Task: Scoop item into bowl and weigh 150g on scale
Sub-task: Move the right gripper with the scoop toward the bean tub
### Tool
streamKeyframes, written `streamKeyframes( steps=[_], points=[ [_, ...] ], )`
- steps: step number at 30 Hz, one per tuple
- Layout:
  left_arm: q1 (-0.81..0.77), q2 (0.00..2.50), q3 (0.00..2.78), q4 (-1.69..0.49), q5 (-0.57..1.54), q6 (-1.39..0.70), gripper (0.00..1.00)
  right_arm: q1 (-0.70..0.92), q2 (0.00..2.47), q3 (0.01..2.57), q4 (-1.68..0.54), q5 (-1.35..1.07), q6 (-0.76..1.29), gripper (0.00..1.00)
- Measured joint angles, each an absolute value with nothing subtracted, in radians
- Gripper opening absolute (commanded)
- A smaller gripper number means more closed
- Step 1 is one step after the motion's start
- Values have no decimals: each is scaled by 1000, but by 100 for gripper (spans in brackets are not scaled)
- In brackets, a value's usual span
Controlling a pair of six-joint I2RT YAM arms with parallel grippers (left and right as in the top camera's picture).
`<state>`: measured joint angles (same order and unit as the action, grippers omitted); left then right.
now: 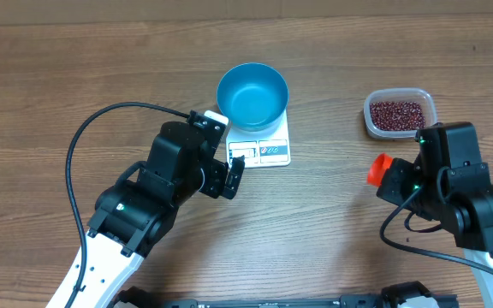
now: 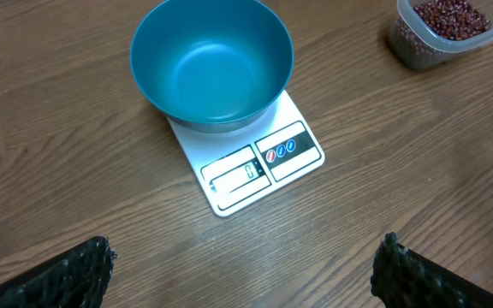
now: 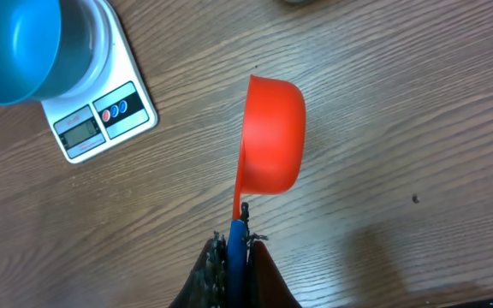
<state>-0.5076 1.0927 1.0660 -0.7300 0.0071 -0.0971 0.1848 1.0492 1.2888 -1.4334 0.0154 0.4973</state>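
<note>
- The left gripper (image 2: 245,275) is seen at the bottom edge of the left wrist view, its jaws spread wide apart. Nothing is held or touched by it.
- The right gripper (image 3: 234,257) is clamped together on the thin handle of an orange scoop (image 3: 272,128), which is shown over the table (image 3: 383,103) at the right of the overhead view.
- The scale (image 2: 268,167) lies beyond the left gripper. A grey display and a panel with small red and blue round marks are carried on its front, but no writing can be read.
- The bowl (image 2: 212,68) is set on the far part of the scale.
- The beans (image 2: 452,15) are contained in a clear tub (image 2: 413,47) at the upper right, well apart from the scale.
</note>
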Motion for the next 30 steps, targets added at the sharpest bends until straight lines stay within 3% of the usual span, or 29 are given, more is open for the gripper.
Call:
streamKeyframes(
  steps=[17, 30],
  points=[
    [-508, 1093, 1066, -733, 7, -97, 100, 185, 1062, 1289, -1413, 83, 476, 4],
    [-508, 1093, 1066, -733, 7, -97, 100, 185, 1279, 1289, -1320, 154, 428, 4]
  ],
)
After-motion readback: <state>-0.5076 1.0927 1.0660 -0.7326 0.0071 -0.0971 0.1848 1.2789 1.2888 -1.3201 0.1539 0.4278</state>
